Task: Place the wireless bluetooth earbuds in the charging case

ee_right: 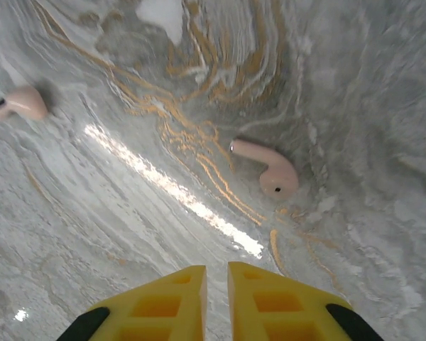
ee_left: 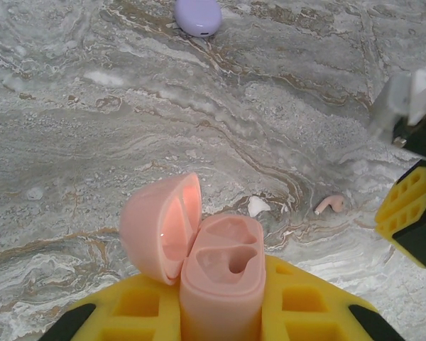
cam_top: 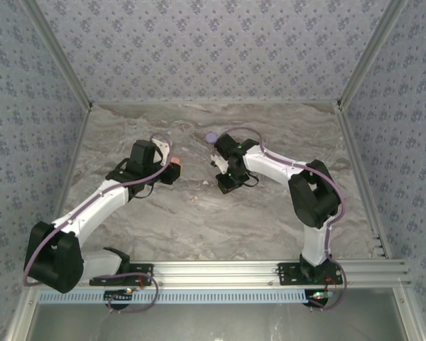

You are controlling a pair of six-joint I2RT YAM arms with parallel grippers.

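Salmon-pink plastic marks the charging case (ee_left: 224, 284), which the left gripper (ee_left: 220, 312) clamps upright between its yellow pads. The lid is hinged back to one side, so both moulded wells face up and stand empty, presumably to give the other arm a steady, open target. No earbud is in the case yet: two pale pink ones lie loose on the marble table (ee_left: 92, 128), off to the side of the case where the right gripper (ee_right: 216, 273) hangs. The nearer earbud (ee_right: 270, 168) is just ahead of that gripper's tips, and the second earbud (ee_right: 20, 104) lies near it on the same stone. The right gripper's jaws are nearly closed, with nothing between them, so a pick would first need them parted wider. Beyond the case, well apart, sits a lavender case (ee_left: 198, 15), clear of the work. Bare marble surrounds both earbuds, leaving room for a straight descent. The tighter spot, judging by the top view, is beside the case, where the two wrists stand near each other.
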